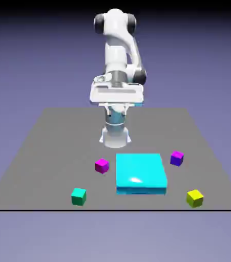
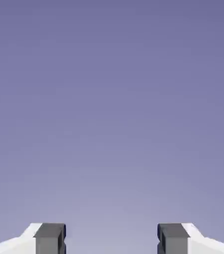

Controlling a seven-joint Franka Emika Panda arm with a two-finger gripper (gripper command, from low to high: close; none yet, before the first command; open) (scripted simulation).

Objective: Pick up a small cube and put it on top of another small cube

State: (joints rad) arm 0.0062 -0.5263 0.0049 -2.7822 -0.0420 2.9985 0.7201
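- The gripper (image 2: 112, 238), two grey-tipped fingers on a white hand, stands wide with nothing between its tips. It is raised over the bench (image 1: 61, 138) near the robot's white base (image 1: 115, 137); the hand view shows only plain backdrop, so it seems to point outward rather than down at the cubes.
- Outward from the base, the small magenta-pink cube (image 1: 102, 166) sits on the bench, toward the exterior view's left. It is the one to stack on, and its top is bare.
- Beside it, toward the exterior view's right, lies the broad, flat, glossy cyan slab (image 1: 140, 170), with the small purple cube (image 1: 176, 158) past its other side.
- The small teal-green cube (image 1: 79, 197) lies farther out, close to the bench's front edge and toward the front corner at the exterior view's left. The small yellow cube (image 1: 194, 198) is near the other front corner.
- The coming move turns on this: the teal-green cube lies well outward and below the gripper, beyond the magenta-pink one. The gripper probably needs to reach out, tip down and clear that cube.
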